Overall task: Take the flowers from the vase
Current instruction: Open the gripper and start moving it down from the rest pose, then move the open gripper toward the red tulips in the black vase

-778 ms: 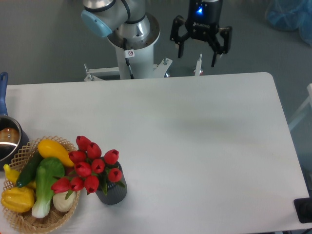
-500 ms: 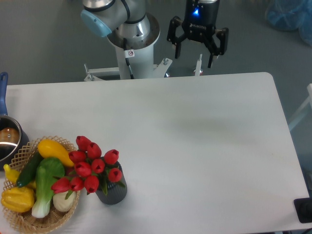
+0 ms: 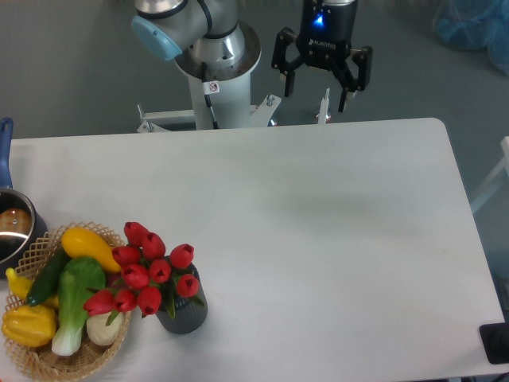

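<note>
A bunch of red tulip flowers [image 3: 147, 270] with green leaves stands in the short dark ribbed vase [image 3: 184, 313] near the table's front left. The stems are hidden inside the vase. My gripper [image 3: 316, 101] hangs open beyond the table's far edge, right of the arm's base, with nothing between its fingers. It is far from the flowers, up and to the right of them.
A woven basket [image 3: 48, 362] holding yellow squash, a cucumber and bok choy touches the flowers on the left. A metal pot [image 3: 11, 228] with a blue handle sits at the left edge. The arm's base [image 3: 215, 79] stands behind the white table [image 3: 318, 239].
The gripper has hardly moved from its spot 0.8 s ago. The flowers and vase have not moved.
</note>
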Robot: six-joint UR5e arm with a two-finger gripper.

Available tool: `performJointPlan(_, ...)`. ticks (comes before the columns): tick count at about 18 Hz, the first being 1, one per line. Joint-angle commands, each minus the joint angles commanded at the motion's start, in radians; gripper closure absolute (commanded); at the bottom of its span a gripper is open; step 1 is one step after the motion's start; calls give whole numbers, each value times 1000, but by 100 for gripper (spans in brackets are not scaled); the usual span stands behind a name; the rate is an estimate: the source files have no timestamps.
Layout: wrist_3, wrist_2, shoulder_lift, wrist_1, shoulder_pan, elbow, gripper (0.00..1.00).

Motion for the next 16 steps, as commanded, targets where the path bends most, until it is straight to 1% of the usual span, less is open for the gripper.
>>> performJointPlan(2, -2, -46, 1, 3, 0, -27, 0)
performJointPlan(5, 3, -46, 0, 12, 0, -57, 0)
performJointPlan(8, 11, -48, -18, 12, -6, -57, 0)
performJointPlan(11, 0, -54, -57, 14, -43, -55, 0)
performJointPlan(12, 3, -54, -74, 21, -57, -54, 0)
performJointPlan(13, 3, -54, -90, 41, -70, -54, 0)
performJointPlan(16, 9, -56, -152, 116, -142, -52, 0)
